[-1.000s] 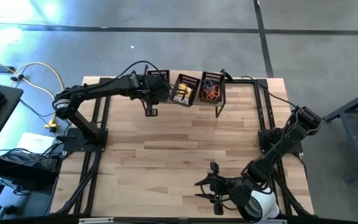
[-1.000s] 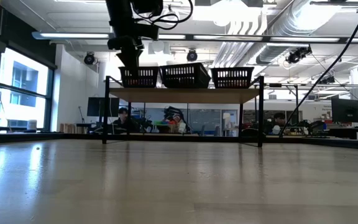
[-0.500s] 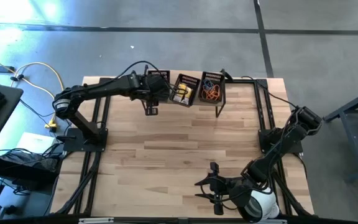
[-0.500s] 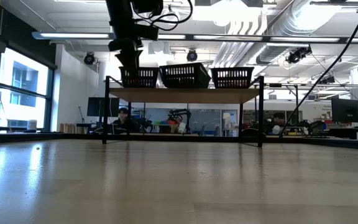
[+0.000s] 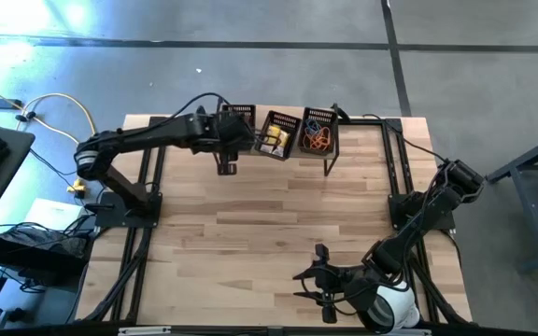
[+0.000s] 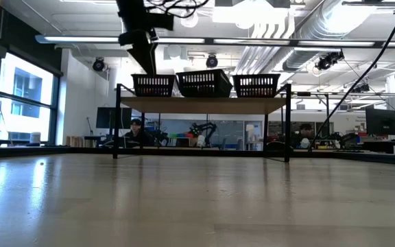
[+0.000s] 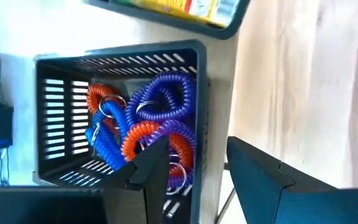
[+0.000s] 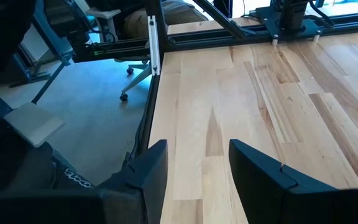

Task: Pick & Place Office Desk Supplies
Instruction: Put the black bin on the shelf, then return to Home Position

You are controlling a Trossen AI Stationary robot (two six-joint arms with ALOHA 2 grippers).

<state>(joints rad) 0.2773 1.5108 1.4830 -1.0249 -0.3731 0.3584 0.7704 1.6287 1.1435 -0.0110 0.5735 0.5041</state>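
Several coiled loops (image 7: pixel 157 118): blue, purple, orange | black basket (image 7: pixel 61 112) | left end effector (image 7: pixel 194 165): apart, empty

In the left wrist view the left hand (image 7: pixel 194 165) covers the near coils (image 7: pixel 160 118) in the mesh basket (image 7: pixel 51 106); the yellow packet (image 7: pixel 191 7) is cut off by the frame edge; from above, the basket contents are small but can be made out; the white roll (image 5: pixel 395 306) at the surface's near right corner lies partly beneath the right arm.
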